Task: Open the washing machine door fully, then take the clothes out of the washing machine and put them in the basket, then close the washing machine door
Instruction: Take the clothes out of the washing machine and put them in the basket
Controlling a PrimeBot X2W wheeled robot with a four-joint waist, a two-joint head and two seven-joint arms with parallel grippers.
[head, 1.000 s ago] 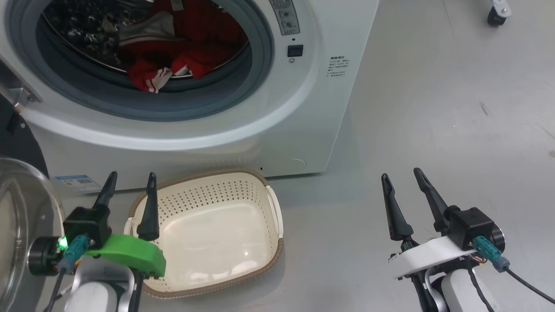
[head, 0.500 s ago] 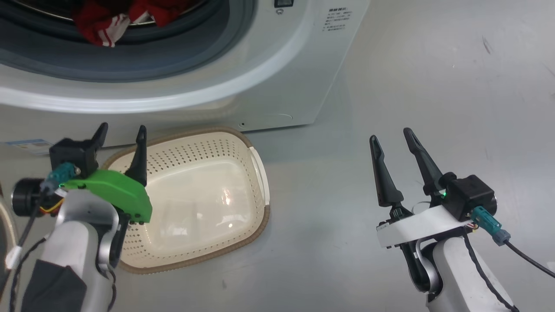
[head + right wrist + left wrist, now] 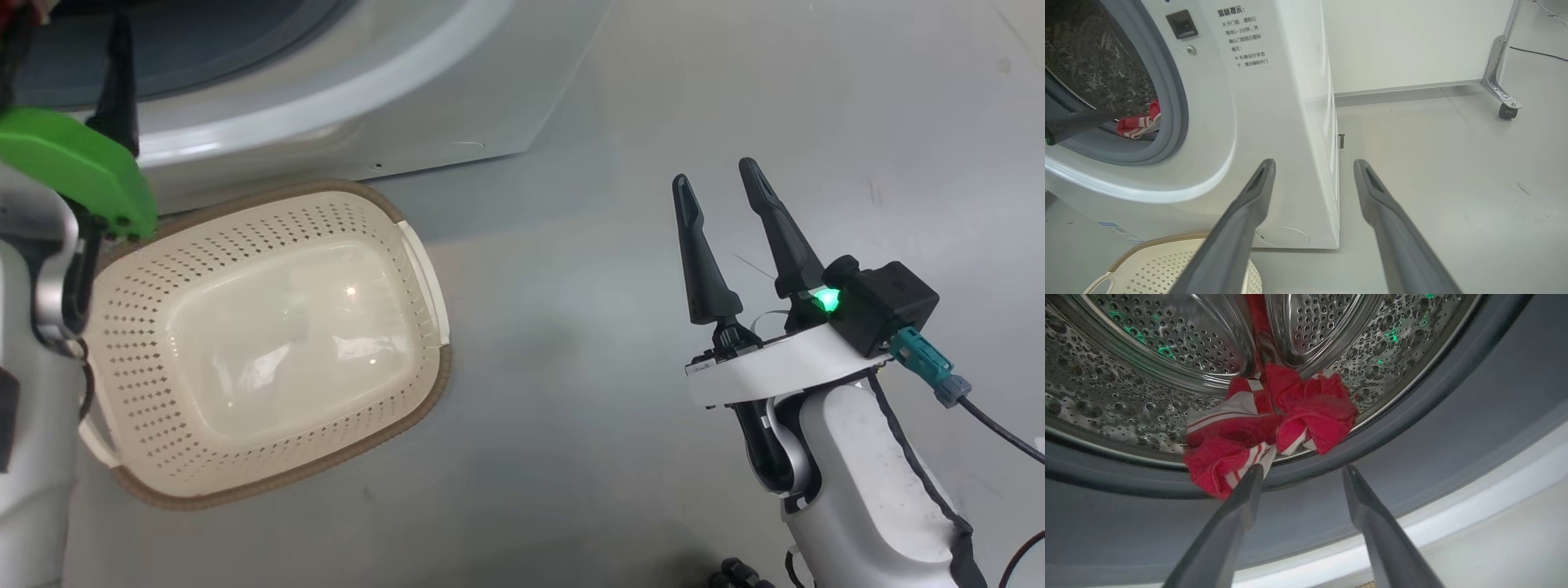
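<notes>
two claws, both spread wide and both holding nothing. the left claw (image 3: 1302,471) points up into the open mouth of the washing machine (image 3: 1274,102), with its fingertips close under the clothes (image 3: 1265,428). i cannot tell whether one of them touches the hanging fold. the right claw (image 3: 716,173) hangs over the floor (image 3: 571,343), well apart from the machine.

the clothes are a crumpled red heap with white striped trim, lying at the front of the steel drum (image 3: 1167,355). one striped fold spills over the drum's lip towards the grey seal (image 3: 1412,416). the basket (image 3: 245,237) sits on the floor just below the machine's front, with nothing in it.

the heap looks light, soft and limp, so it should bunch and trail rather than lift as one piece. a pinch on a thin edge may bring out only one garment, or slip off. the best hold seems to be the thick fold hanging over the lip, nearest the left claw, taken deep between the fingers. trailing cloth could catch on the seal, so lifting before drawing back looks wise.
</notes>
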